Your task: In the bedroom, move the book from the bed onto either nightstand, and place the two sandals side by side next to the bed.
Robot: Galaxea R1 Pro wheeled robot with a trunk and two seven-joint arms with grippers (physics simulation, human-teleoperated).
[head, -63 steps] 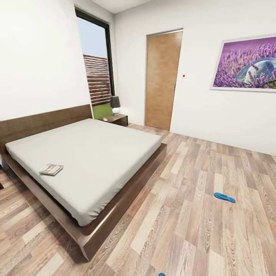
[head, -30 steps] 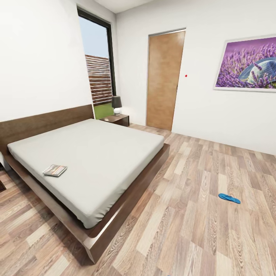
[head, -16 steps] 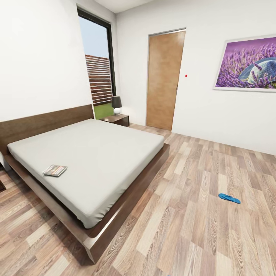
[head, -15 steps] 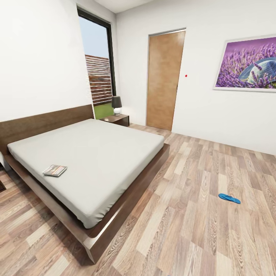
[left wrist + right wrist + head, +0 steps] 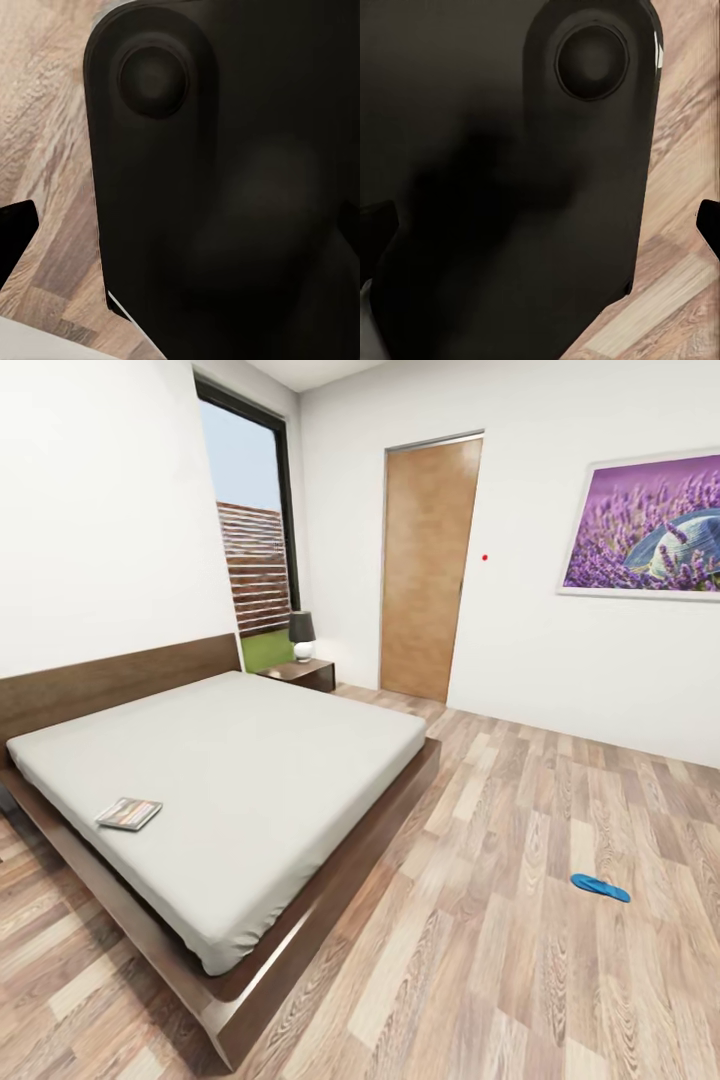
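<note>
— grey-and-orange thin paperback book (image 5: 129, 813): flat on the light-grey mattress of the big dark-framed bed (image 5: 300, 760), near its side edge. probably light and bendy, likely hard to pinch flat; best slid to the edge and taken by a long side. long axis roughly along the bed's side edge.

— bright blue flat sandal (image 5: 601, 887): out on the wood-plank floor (image 5: 480, 960), well apart from the bed, lengthwise across. likely light, slightly flexible; grip across the sole edge. pincer state: cannot tell, either arm.

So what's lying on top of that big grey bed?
One thin paperback book lies flat on the light-grey mattress, near its left edge. Whatever is beneath the dark wooden bed frame is hidden.
</note>
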